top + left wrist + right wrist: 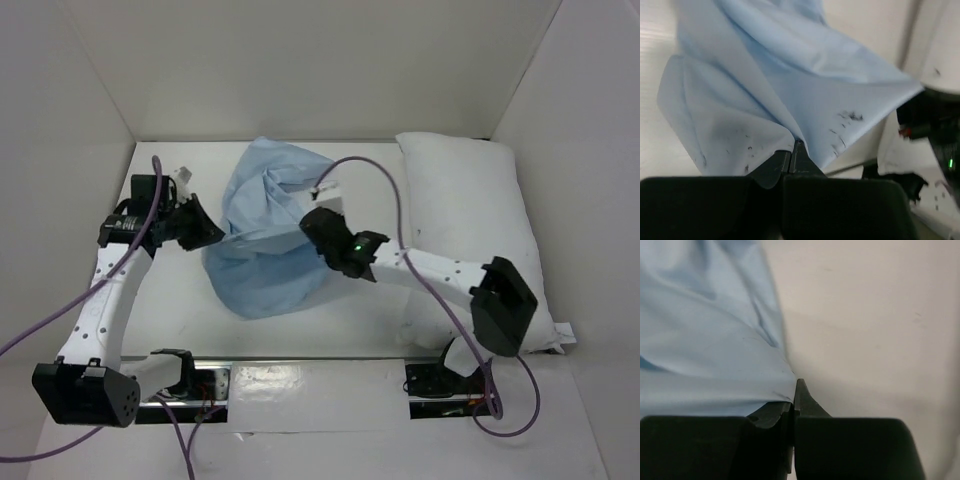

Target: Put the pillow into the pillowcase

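Note:
The light blue pillowcase lies bunched and lifted in the middle of the table. My left gripper is shut on its left edge; in the left wrist view the cloth fans out from the closed tips. My right gripper is shut on the pillowcase's right edge; in the right wrist view the blue cloth runs into the closed tips. The white pillow lies flat along the right side of the table, apart from the pillowcase, partly under my right arm.
White walls enclose the table on the left, back and right. The purple cables arc over the right arm and trail off the left arm. The arm bases and a metal rail line the near edge.

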Controlling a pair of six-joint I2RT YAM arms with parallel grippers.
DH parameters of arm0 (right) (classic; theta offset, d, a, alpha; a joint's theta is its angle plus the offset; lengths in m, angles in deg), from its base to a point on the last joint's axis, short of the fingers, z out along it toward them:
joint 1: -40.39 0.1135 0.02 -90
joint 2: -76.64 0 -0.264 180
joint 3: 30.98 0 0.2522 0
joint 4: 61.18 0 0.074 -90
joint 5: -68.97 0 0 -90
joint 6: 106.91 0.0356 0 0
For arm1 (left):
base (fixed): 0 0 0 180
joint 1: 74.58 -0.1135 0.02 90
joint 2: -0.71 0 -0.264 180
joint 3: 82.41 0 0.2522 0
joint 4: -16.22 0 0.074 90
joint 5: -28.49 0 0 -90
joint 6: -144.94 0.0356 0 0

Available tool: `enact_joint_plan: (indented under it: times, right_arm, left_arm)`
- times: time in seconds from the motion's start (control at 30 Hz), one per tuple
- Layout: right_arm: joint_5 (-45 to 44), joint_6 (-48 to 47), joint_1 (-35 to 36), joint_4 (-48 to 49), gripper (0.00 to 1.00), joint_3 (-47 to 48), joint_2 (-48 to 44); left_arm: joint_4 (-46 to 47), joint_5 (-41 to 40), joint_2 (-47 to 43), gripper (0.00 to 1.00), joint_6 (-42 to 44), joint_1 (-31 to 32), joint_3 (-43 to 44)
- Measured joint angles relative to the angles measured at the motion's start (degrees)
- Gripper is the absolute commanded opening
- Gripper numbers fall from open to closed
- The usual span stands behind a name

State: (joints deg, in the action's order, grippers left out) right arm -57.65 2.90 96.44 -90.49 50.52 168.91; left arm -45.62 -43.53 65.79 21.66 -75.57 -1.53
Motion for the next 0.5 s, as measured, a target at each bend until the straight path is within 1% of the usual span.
enact_joint_plan:
  times: [0.03, 0.07, 0.1, 0.17, 0.2, 0.27, 0.3, 0.33, 0.4, 0.5]
  right_arm:
    - [-0.85, 1.11, -2.1, -0.7, 0.0, -1.86, -2.71]
    - [-1.27, 2.05, -4.37, -1.14, 0.0, -3.82, -5.16]
    - [-1.09, 3.06, -6.51, -1.42, 0.0, -5.75, -7.56]
    - [-2.23, 3.91, -10.88, -3.23, 0.0, -8.79, -11.8]
    - [-2.38, 4.28, -13.03, -3.67, 0.0, -9.88, -13.09]
    - [-2.14, 4.85, -17.9, -4.98, 0.0, -11.3, -14.91]
    - [-1.92, 4.92, -19.89, -5.09, 0.0, -11.63, -15.15]
    - [-1.44, 5.03, -22.03, -5.14, 0.0, -11.98, -15.3]
    - [-0.46, 5.05, -24.39, -5.16, 0.0, -12.41, -15.3]
    - [1.79, 5.01, -25.94, -5.09, 0.0, -12.76, -15.3]
  left_arm:
    - [1.46, 2.25, -0.22, 0.06, 0.39, 1.64, -0.46]
    - [3.13, 4.81, -0.52, 0.48, 0.66, 3.23, -1.25]
    - [4.68, 7.93, -0.76, 0.63, 1.44, 4.79, -1.99]
    - [5.66, 10.45, -0.66, 0.86, 2.86, 6.73, -2.4]
    - [5.92, 10.4, -0.42, 0.9, 3.58, 6.82, -2.4]
    - [6.29, 8.96, 0.57, 0.9, 3.85, 6.69, -2.38]
    - [6.45, 7.58, 1.49, 0.87, 3.89, 6.54, -2.38]
    - [6.91, 6.25, 2.58, 0.87, 3.5, 6.25, -2.38]
    - [8.85, 3.1, 5.79, 0.87, 2.78, 5.42, -2.36]
    - [12.5, -1.49, 14.36, 0.85, 1.07, 4.59, -0.57]
